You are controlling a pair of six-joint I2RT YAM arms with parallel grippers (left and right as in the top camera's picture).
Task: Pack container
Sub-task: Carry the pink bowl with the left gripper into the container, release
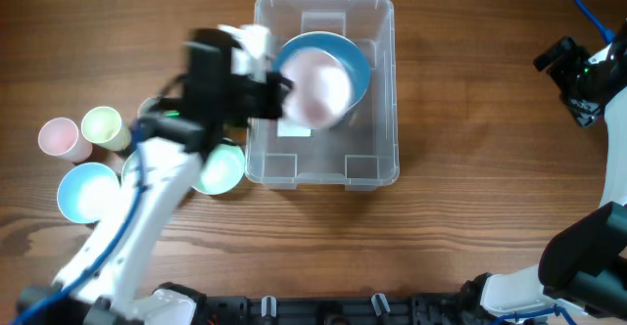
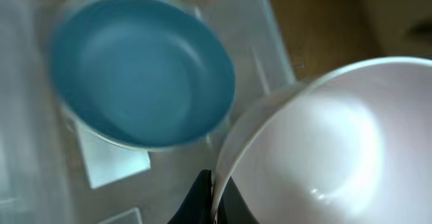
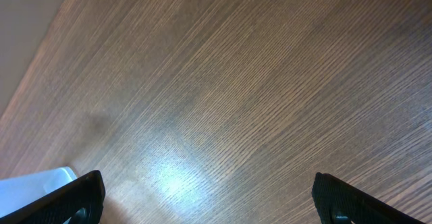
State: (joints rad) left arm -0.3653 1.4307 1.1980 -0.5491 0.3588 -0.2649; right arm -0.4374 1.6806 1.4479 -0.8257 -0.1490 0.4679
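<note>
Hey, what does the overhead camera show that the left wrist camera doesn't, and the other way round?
Overhead only: a pink cup, a green cup and a pale blue bowl on the table left of the container, plus the right arm. Left wrist only: the left gripper pinching the pink bowl's rim up close. Both: the pink bowl over the container, with the blue bowl inside.

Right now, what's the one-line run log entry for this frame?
left gripper: shut on pink bowl, over container | in container: blue bowl | right gripper: open, over table
</note>
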